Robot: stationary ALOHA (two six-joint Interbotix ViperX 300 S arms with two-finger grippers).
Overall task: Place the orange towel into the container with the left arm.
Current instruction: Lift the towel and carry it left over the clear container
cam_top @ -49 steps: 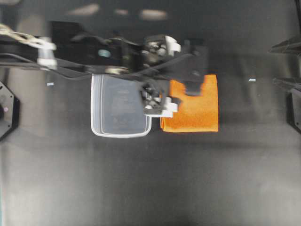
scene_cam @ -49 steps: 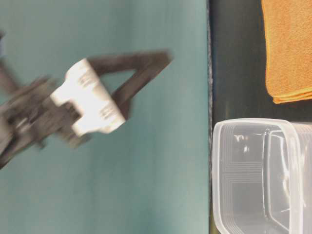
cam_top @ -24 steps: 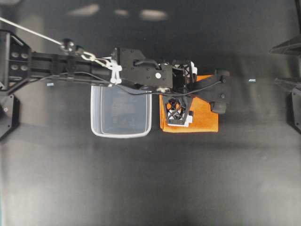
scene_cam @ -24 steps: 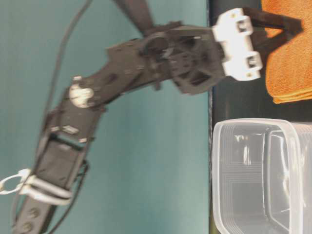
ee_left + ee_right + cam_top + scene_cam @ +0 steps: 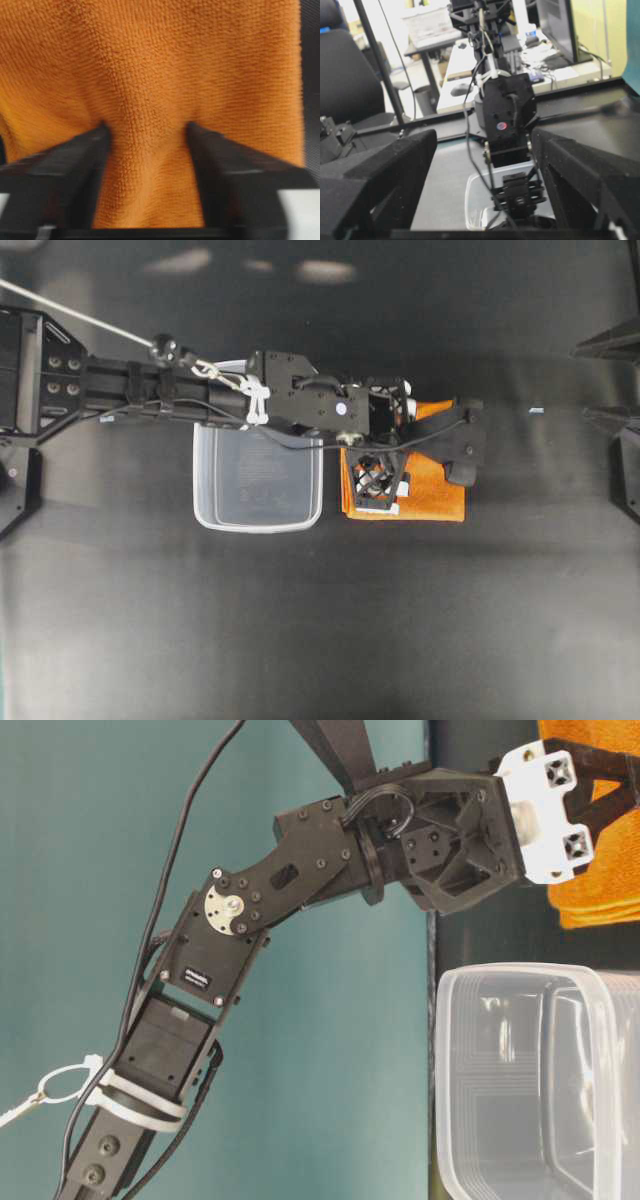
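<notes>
The orange towel [image 5: 440, 502] lies folded on the black table, just right of the container [image 5: 258, 523], a clear tub that holds nothing. My left gripper [image 5: 378, 485] points straight down onto the towel's left half. In the left wrist view both black fingers [image 5: 75, 160] press into the towel [image 5: 150, 60], and a ridge of cloth is bunched between them at the left gripper [image 5: 145, 131]. From table level, the left gripper [image 5: 625, 785] meets the towel [image 5: 600, 905] above the container [image 5: 520, 975]. My right gripper [image 5: 482, 137] stands wide open and holds nothing, far off at the table's right edge.
The left arm [image 5: 300, 400] stretches from the left side across the container's far rim. The right gripper's fingers [image 5: 605, 340] hang still at the right edge. A small white mark [image 5: 536, 410] sits on the table right of the towel.
The left arm came almost straight down onto the towel. Its jaws narrowed and pinched up a ridge of cloth. The right arm has not moved.
</notes>
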